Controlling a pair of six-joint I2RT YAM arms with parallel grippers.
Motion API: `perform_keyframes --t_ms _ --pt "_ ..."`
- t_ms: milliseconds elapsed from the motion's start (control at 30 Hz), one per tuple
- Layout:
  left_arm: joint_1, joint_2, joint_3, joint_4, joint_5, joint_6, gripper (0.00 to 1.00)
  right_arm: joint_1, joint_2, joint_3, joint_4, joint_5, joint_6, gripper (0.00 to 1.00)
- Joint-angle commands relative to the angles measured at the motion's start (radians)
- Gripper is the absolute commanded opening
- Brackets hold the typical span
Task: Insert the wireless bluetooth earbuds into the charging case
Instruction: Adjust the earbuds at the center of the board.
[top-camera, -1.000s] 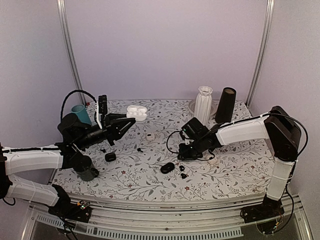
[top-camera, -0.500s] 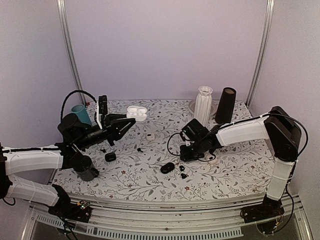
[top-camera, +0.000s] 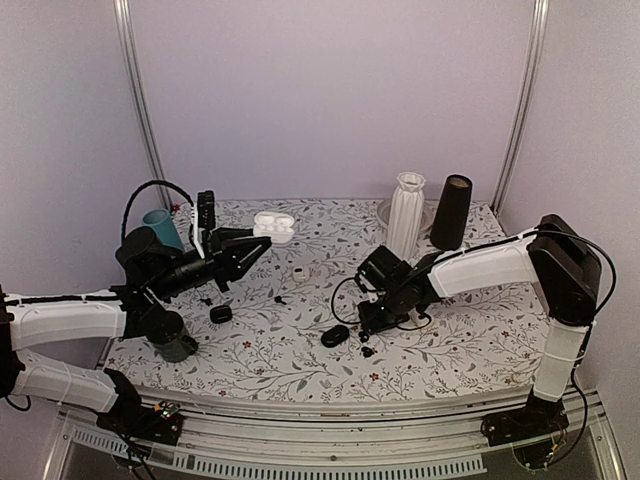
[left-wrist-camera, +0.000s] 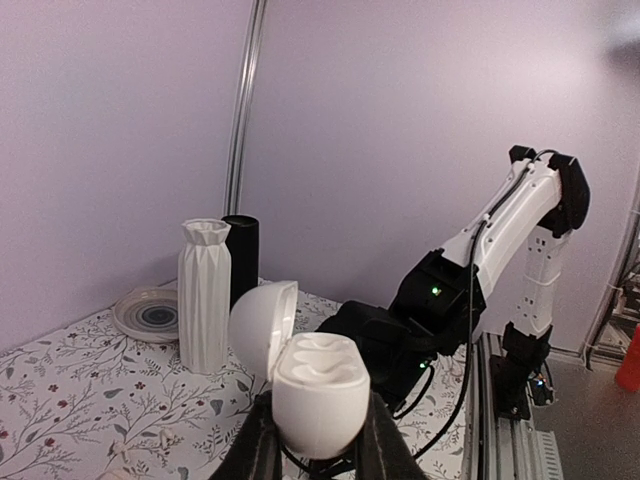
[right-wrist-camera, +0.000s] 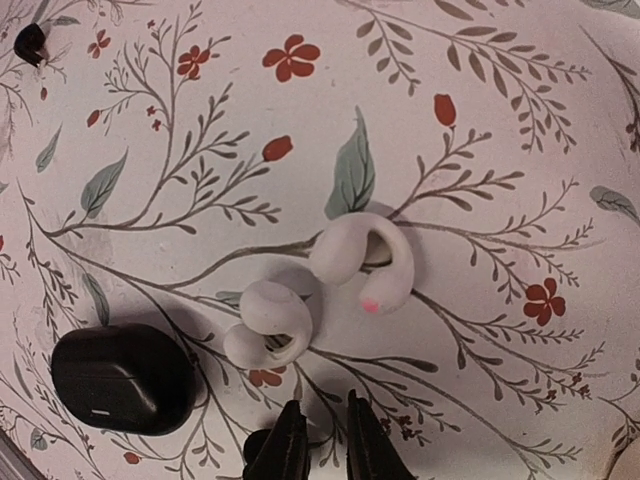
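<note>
My left gripper (left-wrist-camera: 318, 425) is shut on an open white charging case (left-wrist-camera: 320, 390) and holds it up above the table's left side, lid tipped back; it also shows in the top view (top-camera: 273, 226). My right gripper (right-wrist-camera: 322, 402) is open by a narrow gap, empty, low over the table. Two white clip-shaped earbuds (right-wrist-camera: 362, 262) (right-wrist-camera: 265, 320) lie just ahead of it. A tiny black earbud (right-wrist-camera: 260, 445) lies beside its left finger. Another black earbud (right-wrist-camera: 30, 42) lies far off. In the top view the right gripper (top-camera: 363, 322) is mid-table.
A closed black case (right-wrist-camera: 122, 377) lies next to the white earbuds, also in the top view (top-camera: 335, 335). Another black case (top-camera: 221, 313) and small black bits (top-camera: 281, 299) lie at the left. A white vase (top-camera: 407, 208), a black cylinder (top-camera: 452, 210) and a plate stand at the back.
My right gripper has moved a little nearer, toward the black case and earbuds. The left arm with the white case has not moved.
</note>
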Motion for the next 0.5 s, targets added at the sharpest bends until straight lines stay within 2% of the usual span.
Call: perform_keyframes --t_ms 0,267,467 --pt "0.006 -0.019 -0.010 0.001 -0.001 -0.006 0.00 0.016 0.029 0.029 0.039 -0.026 0.014 0.15" --pt "0.007 -0.054 -0.032 -0.011 -0.023 0.005 0.00 0.022 0.072 0.068 0.059 -0.031 0.070 0.16" --pt "0.008 -0.060 -0.034 -0.013 -0.022 0.008 0.00 0.023 0.112 0.158 0.056 -0.030 0.121 0.17"
